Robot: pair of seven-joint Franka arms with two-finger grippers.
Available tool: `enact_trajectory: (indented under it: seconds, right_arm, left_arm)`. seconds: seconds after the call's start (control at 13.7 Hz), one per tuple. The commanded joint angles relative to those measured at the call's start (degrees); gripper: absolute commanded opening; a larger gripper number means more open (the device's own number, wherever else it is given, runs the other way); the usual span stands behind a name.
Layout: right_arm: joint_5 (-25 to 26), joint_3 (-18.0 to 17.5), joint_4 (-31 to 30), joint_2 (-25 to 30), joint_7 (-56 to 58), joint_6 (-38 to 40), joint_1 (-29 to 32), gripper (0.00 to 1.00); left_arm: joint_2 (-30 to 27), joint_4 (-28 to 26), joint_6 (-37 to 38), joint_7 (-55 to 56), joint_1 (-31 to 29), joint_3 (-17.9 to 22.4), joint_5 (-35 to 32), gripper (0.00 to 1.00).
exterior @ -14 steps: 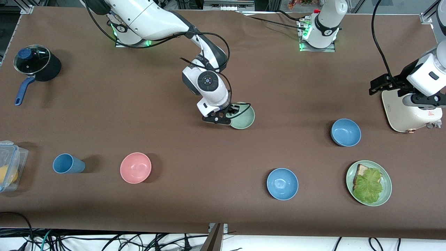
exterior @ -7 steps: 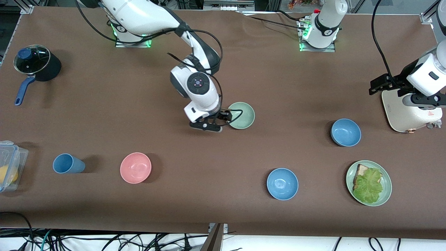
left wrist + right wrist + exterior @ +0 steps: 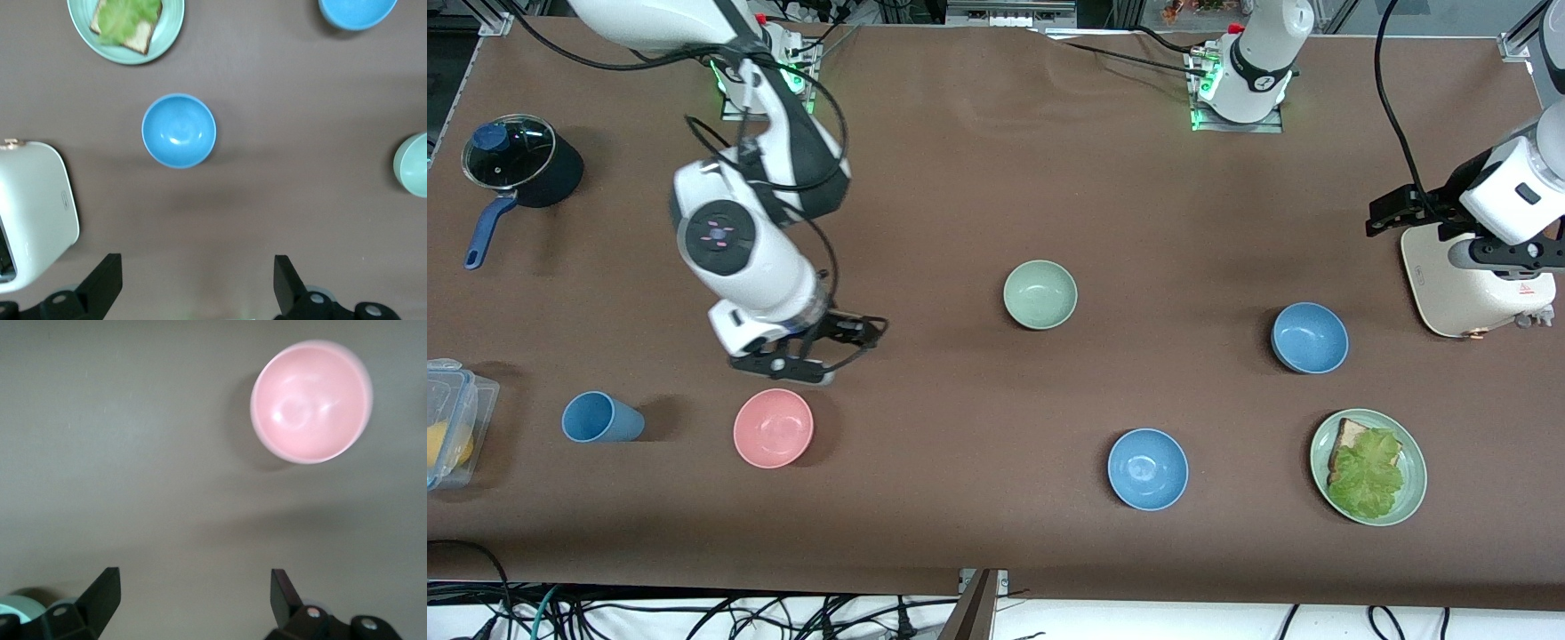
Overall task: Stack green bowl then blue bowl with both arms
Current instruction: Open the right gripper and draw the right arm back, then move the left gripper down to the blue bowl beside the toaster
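Note:
The green bowl (image 3: 1040, 294) stands alone and upright in the middle of the table; its rim also shows in the left wrist view (image 3: 413, 163). The blue bowl (image 3: 1309, 337) sits toward the left arm's end, beside the toaster; it is in the left wrist view (image 3: 179, 130). My right gripper (image 3: 840, 348) is open and empty, high in the air near the pink bowl (image 3: 773, 428); in the right wrist view (image 3: 193, 597) its jaws stand wide apart over bare table. My left gripper (image 3: 1396, 213) waits open and empty (image 3: 198, 287) beside the toaster.
A brighter blue bowl (image 3: 1148, 468) and a green plate with a lettuce sandwich (image 3: 1412, 453) lie near the front edge. A white toaster (image 3: 1476, 293) stands under the left arm. A blue cup (image 3: 600, 418), plastic container (image 3: 454, 418) and lidded pot (image 3: 520, 160) are at the right arm's end.
My right gripper was at the green bowl's rim, left it and swung away toward the right arm's end, now by the pink bowl. The green bowl stays put. The left arm barely moved.

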State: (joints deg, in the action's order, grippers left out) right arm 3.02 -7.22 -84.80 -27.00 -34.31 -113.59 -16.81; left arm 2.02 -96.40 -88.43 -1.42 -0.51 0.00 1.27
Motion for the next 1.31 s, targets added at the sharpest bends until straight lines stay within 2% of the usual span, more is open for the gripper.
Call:
enact_trajectory:
  seconds: [0.0,0.07,0.22,0.36,0.51,0.8,0.95,1.24]
  right_arm:
    - [-2.7,0.8,-4.2,9.3,6.6,6.2,1.9,0.99]
    - [-5.6,2.0,-4.2,11.5,9.9,9.5,3.2,0.99]
    - [-8.5,7.0,-4.2,14.9,17.7,14.3,3.6,0.99]
    - [-8.6,9.9,-4.0,17.2,23.1,17.9,3.7,0.99]
    - [-8.6,11.1,-4.0,19.3,23.8,20.2,4.0,0.99]
    - [-7.9,8.2,-4.3,21.7,28.7,24.1,11.3,0.99]
    - [-7.3,8.1,-5.5,22.8,29.3,24.2,11.6,0.99]
    - [-4.1,8.0,-6.3,23.8,28.9,24.6,11.3,0.99]
  left_arm:
    - [3.6,0.6,1.6,-0.1,-0.4,-0.2,1.4,1.00]
    - [5.3,0.7,1.2,-0.2,-0.4,-0.2,1.4,1.00]
    - [7.7,0.9,-0.6,-0.8,-0.7,-0.1,1.3,1.00]
    - [9.5,0.1,-4.7,-0.9,-1.7,-0.1,0.6,1.00]
    - [12.0,0.0,-7.8,-1.4,-3.0,-0.1,0.6,1.00]
    - [13.5,-5.1,-17.7,-7.1,-4.6,0.0,-1.2,1.00]
    - [14.8,-8.5,-24.5,-11.0,-7.1,-0.1,-1.8,1.00]
    - [15.0,-19.8,-40.7,-11.4,-7.5,-0.1,-2.2,1.00]
